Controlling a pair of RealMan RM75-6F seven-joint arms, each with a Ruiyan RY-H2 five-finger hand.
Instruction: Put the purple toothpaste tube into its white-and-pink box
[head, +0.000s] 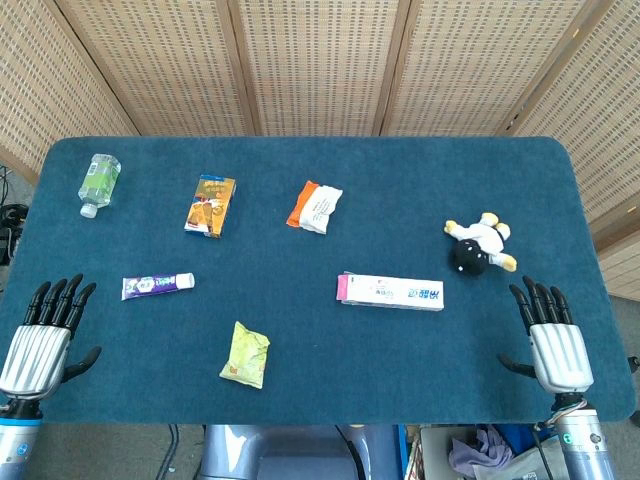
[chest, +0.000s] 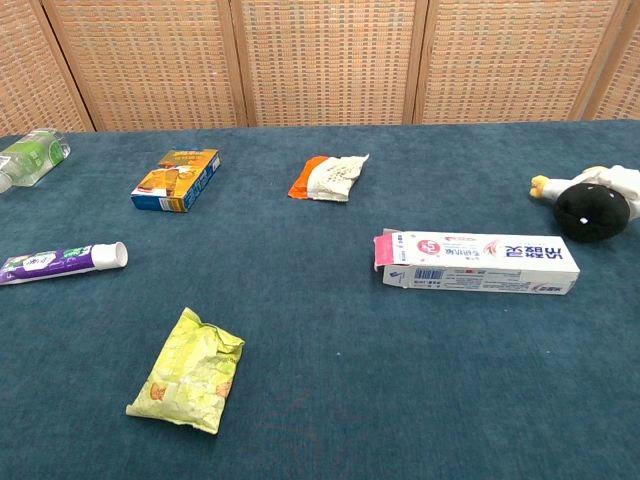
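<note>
The purple toothpaste tube (head: 157, 285) (chest: 60, 261) lies flat on the left part of the blue table, its white cap pointing right. The white-and-pink box (head: 391, 291) (chest: 477, 262) lies flat right of centre, its left end flap open. My left hand (head: 42, 335) hovers above the front left corner, fingers spread and holding nothing, a short way in front of and to the left of the tube. My right hand (head: 553, 339) hovers above the front right corner, likewise spread and holding nothing. Neither hand shows in the chest view.
A yellow-green snack packet (head: 246, 355) (chest: 189, 369) lies in front, between tube and box. Further back are a small bottle (head: 99, 183), an orange-and-blue carton (head: 210, 205) and an orange-and-white packet (head: 315, 207). A black-and-white plush toy (head: 478, 245) lies behind the box at right.
</note>
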